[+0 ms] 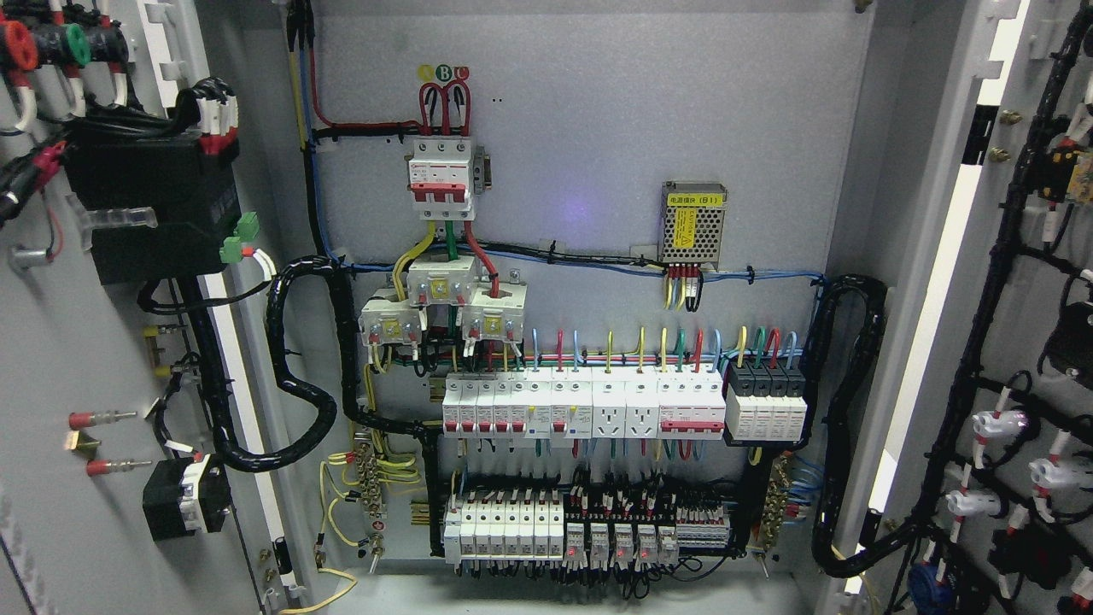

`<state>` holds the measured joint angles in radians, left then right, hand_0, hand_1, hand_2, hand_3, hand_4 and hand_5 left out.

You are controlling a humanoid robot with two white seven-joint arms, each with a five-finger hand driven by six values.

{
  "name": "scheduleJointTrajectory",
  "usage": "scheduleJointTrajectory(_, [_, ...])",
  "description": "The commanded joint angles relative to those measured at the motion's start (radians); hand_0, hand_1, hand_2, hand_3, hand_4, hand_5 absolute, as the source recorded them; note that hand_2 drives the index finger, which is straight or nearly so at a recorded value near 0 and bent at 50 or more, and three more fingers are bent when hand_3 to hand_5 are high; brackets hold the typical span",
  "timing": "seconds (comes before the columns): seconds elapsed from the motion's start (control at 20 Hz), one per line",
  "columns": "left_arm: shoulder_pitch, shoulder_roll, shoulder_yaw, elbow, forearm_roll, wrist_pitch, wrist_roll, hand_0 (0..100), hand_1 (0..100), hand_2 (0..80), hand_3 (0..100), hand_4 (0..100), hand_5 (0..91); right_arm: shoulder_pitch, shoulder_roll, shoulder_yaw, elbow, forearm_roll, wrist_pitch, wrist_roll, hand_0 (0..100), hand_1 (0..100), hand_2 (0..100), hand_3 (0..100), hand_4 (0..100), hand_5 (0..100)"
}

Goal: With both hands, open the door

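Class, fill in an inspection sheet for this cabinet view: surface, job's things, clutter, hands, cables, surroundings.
Surface: grey back panel, bare above the breakers.
Job's things: left door and right door both swung open, wiring on their inner faces.
Clutter: nothing seen.
Hands: nothing seen; neither arm in view.
Cables: black conduit loops at both sides; coloured wires feed the breaker rows.
Surroundings: mesh-cased power supply with yellow label, upper right.
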<state>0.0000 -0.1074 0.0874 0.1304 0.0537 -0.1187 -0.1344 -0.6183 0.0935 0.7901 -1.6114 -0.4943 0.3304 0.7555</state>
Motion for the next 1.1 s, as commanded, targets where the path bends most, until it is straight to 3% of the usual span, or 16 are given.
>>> scheduleJointTrajectory(0.0, [-0.025, 0.000, -0.006, 0.000, 0.000, 0.002, -0.001, 0, 0, 0.0, 0, 0, 0.0, 0.049, -0.027, -0.087, 0.030, 0.005, -0.004, 0.004, 0, 0, 0, 0, 0, 0])
scheduleJointTrajectory(0.3, [-0.034, 0.005, -0.017, -0.001, -0.003, 0.002, -0.004, 0, 0, 0.0, 0, 0, 0.0, 0.170, -0.133, -0.379, -0.030, 0.007, -0.010, 0.002, 0, 0, 0, 0, 0, 0])
scheduleJointTrajectory(0.45, [-0.022, 0.005, -0.151, -0.200, -0.008, -0.009, -0.039, 0, 0, 0.0, 0, 0, 0.0, 0.250, -0.214, -0.456, -0.145, 0.011, -0.034, -0.001, 0, 0, 0, 0, 0, 0])
scheduleJointTrajectory(0.55, [0.018, 0.009, -0.242, -0.453, 0.008, -0.013, -0.059, 0, 0, 0.0, 0, 0, 0.0, 0.390, -0.288, -0.497, -0.259, 0.011, -0.159, 0.001, 0, 0, 0, 0, 0, 0])
scheduleJointTrajectory(0.65, [0.079, 0.018, -0.323, -0.764, 0.006, -0.018, -0.095, 0, 0, 0.0, 0, 0, 0.0, 0.527, -0.346, -0.534, -0.303, 0.010, -0.368, -0.001, 0, 0, 0, 0, 0, 0])
scheduleJointTrajectory(0.8, [0.132, 0.112, -0.454, -1.157, 0.006, -0.048, -0.142, 0, 0, 0.0, 0, 0, 0.0, 0.662, -0.356, -0.551, -0.332, 0.010, -0.589, -0.001, 0, 0, 0, 0, 0, 0])
scheduleJointTrajectory(0.9, [0.138, 0.129, -0.510, -1.322, 0.006, -0.099, -0.148, 0, 0, 0.0, 0, 0, 0.0, 0.756, -0.354, -0.563, -0.357, 0.010, -0.645, -0.001, 0, 0, 0, 0, 0, 0])
scheduleJointTrajectory(1.05, [0.130, 0.199, -0.538, -1.526, 0.008, -0.286, -0.165, 0, 0, 0.0, 0, 0, 0.0, 0.894, -0.354, -0.636, -0.403, 0.008, -0.738, -0.001, 0, 0, 0, 0, 0, 0])
